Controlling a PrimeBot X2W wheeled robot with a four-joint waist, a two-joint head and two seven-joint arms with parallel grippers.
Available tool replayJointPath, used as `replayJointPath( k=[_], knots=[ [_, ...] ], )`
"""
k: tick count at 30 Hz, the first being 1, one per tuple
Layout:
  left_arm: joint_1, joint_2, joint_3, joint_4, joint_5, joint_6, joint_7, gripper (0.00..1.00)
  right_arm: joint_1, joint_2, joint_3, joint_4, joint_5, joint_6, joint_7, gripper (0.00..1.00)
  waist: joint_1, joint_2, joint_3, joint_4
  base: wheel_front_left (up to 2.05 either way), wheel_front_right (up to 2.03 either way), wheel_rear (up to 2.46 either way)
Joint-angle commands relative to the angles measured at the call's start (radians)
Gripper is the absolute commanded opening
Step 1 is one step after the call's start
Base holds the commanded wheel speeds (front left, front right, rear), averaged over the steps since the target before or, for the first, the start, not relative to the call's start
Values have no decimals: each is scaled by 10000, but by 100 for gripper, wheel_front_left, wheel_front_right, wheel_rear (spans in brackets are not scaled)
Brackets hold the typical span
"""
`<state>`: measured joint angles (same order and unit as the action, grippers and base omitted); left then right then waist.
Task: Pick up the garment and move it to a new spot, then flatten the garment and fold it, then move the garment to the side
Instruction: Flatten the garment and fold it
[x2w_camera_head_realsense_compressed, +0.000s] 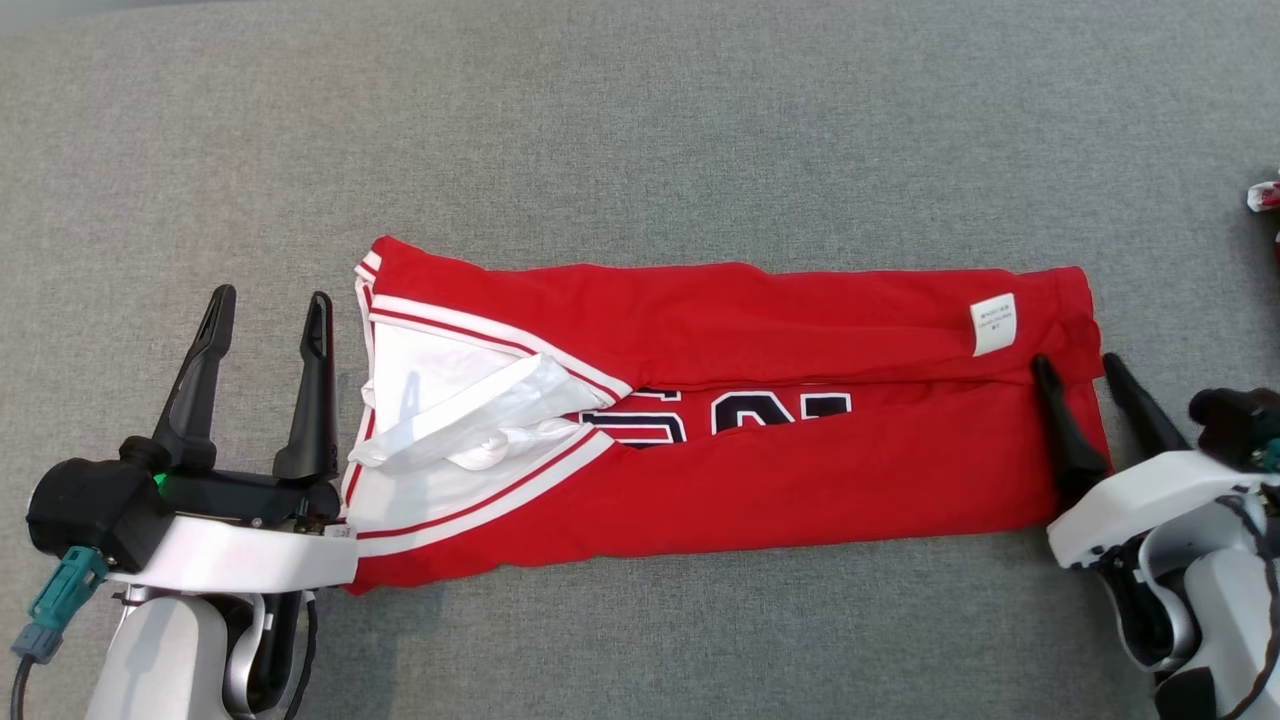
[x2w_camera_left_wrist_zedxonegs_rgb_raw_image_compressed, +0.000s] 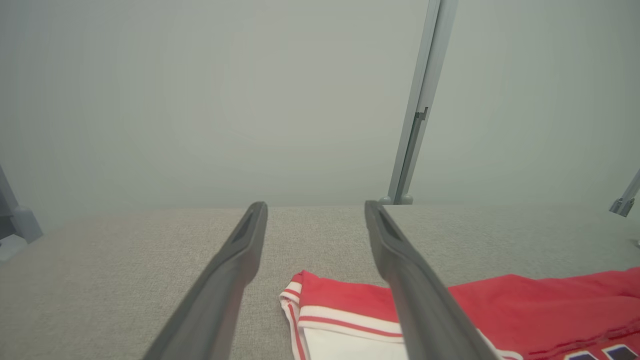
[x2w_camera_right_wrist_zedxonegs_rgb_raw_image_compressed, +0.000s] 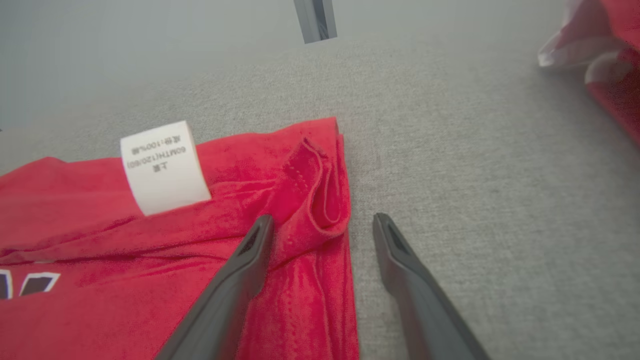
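The garment (x2w_camera_head_realsense_compressed: 760, 420) is a red jersey with white trim and dark numerals, folded into a long band across the grey surface; a white label (x2w_camera_head_realsense_compressed: 992, 324) sits near its right end. My left gripper (x2w_camera_head_realsense_compressed: 268, 315) stands open just off the garment's left, white-trimmed end (x2w_camera_left_wrist_zedxonegs_rgb_raw_image_compressed: 345, 315), touching nothing. My right gripper (x2w_camera_head_realsense_compressed: 1080, 368) is open at the garment's right end (x2w_camera_right_wrist_zedxonegs_rgb_raw_image_compressed: 310, 200), one finger over the red cloth and the other over the bare surface beside the edge. Nothing is held.
The grey fabric-covered table (x2w_camera_head_realsense_compressed: 640, 130) stretches wide behind and in front of the garment. Another red and white cloth (x2w_camera_head_realsense_compressed: 1264, 196) lies at the far right edge (x2w_camera_right_wrist_zedxonegs_rgb_raw_image_compressed: 600, 55). A pale upright post (x2w_camera_left_wrist_zedxonegs_rgb_raw_image_compressed: 417, 110) stands at the table's far side.
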<state>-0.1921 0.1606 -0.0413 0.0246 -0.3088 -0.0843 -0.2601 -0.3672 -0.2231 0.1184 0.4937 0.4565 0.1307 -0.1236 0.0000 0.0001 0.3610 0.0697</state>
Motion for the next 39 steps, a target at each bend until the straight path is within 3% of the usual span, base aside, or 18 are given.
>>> replayJointPath(
  k=[1, 10, 13, 14, 16, 17, 18, 29, 34, 39],
  knots=[
    [-141, -11, 73, 25, 73, -36, -31, 100, 108, -12, 190, 90, 136, 1, -46, 100, 0, -1, 0, 5, 0, 0, 0],
    [-192, -136, 295, 101, 220, -167, -31, 100, 489, 256, 1178, 412, 751, 2, -537, 96, 0, -1, 24, -142, 0, 0, 0],
    [-214, -151, 338, 109, 289, -209, -31, 100, 243, 214, 1221, 568, 907, 2, -691, 85, 0, -1, 25, -186, 0, 0, 0],
    [-228, -163, 336, 111, 291, -220, -31, 100, 157, 200, 1289, 611, 968, 2, -695, 50, 0, -1, 30, -186, 0, 0, 0],
    [-238, -169, 349, 121, 337, -244, -31, 100, -11, 195, 1387, 658, 1162, 2, -790, 48, 0, -1, 41, -180, 0, 0, 0],
    [-231, -171, 361, 125, 363, -257, -31, 100, -54, 163, 1444, 696, 1212, 2, -814, 32, 0, -1, 45, -183, 0, 0, 0],
    [-224, -180, 366, 134, 374, -269, -31, 100, -99, 141, 1488, 740, 1297, 2, -817, 0, 0, -1, 53, -183, 0, 0, 0],
    [-138, -303, 558, 87, 476, -335, -31, 100, 165, -698, 976, 802, 1892, -15, -1222, 0, 0, -1, 24, -293, 0, 0, 0],
    [-78, -335, 690, 76, 507, -367, -31, 100, 363, -1345, -73, 240, 1870, -9, -1375, 0, 0, -1, -62, -463, 0, 0, 0],
    [-61, -367, 708, 102, 551, -387, -31, 100, 431, -1376, -445, -651, 1614, -1, -1210, 0, 0, -1, -178, -578, 0, 0, 0]
  ],
)
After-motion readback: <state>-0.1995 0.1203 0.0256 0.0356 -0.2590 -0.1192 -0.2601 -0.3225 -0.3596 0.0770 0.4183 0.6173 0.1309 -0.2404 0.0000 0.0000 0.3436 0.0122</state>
